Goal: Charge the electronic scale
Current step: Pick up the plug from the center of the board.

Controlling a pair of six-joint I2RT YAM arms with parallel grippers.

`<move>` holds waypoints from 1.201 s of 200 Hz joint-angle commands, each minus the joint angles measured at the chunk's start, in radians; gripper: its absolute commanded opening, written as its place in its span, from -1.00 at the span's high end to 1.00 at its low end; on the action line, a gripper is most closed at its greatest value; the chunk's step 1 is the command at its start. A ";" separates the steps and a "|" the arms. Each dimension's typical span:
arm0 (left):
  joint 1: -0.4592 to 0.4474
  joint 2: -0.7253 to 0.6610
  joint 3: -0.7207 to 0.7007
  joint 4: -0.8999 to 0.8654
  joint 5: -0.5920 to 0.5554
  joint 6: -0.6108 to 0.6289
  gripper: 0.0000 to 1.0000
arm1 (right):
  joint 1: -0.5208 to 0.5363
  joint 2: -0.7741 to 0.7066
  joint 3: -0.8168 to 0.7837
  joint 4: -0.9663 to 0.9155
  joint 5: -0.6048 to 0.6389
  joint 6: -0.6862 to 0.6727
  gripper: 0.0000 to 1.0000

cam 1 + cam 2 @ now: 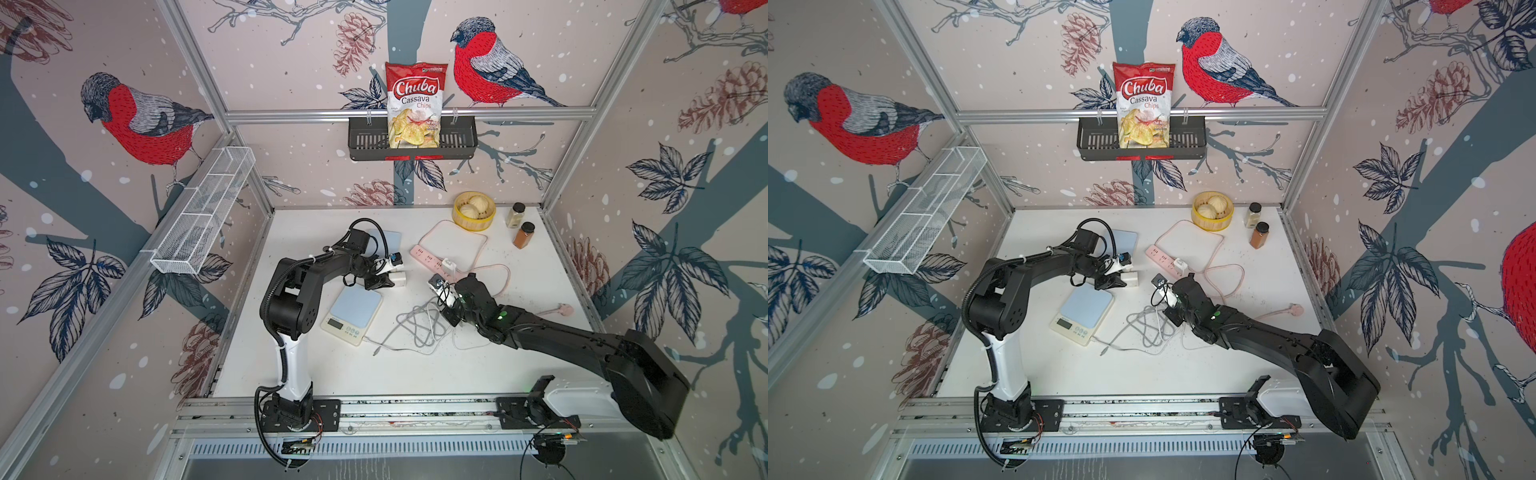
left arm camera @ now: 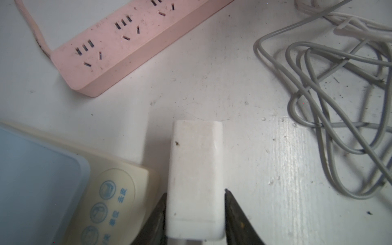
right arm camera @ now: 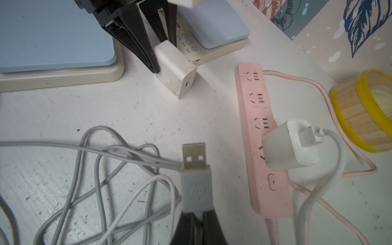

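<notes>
The white tabletop (image 1: 415, 370) had its widest open stretch along the near edge, between the cable mess and the rail. The far right corner was busier. On the back wall a bag reading "Chuba Cassava Chips" (image 1: 417, 104) stood in a black basket (image 1: 361, 143).

The electronic scale (image 1: 353, 313), cream with a pale blue top, sat left of centre with its display at the near edge. A second scale (image 1: 392, 237) lay just beyond it, and its buttons (image 2: 108, 188) had blue Chinese labels, one reading 去皮. A pink power strip (image 1: 430, 261) lay on a slant to the right of that one. The grey cable (image 1: 419, 328) was tangled up right of the electronic scale.

The left claw (image 2: 195, 191) had its fingers open on both sides of a plain white charger block (image 2: 195, 161), just beside the second scale's button end. The right claw (image 3: 195, 212) was pinched tight on a grey USB plug (image 3: 196, 182) stamped "hp", well apart from the block.
</notes>
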 commanded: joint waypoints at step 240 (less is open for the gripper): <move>-0.020 -0.265 -0.016 -0.312 0.141 -0.131 1.00 | 0.098 -0.146 0.054 -0.114 0.088 0.011 1.00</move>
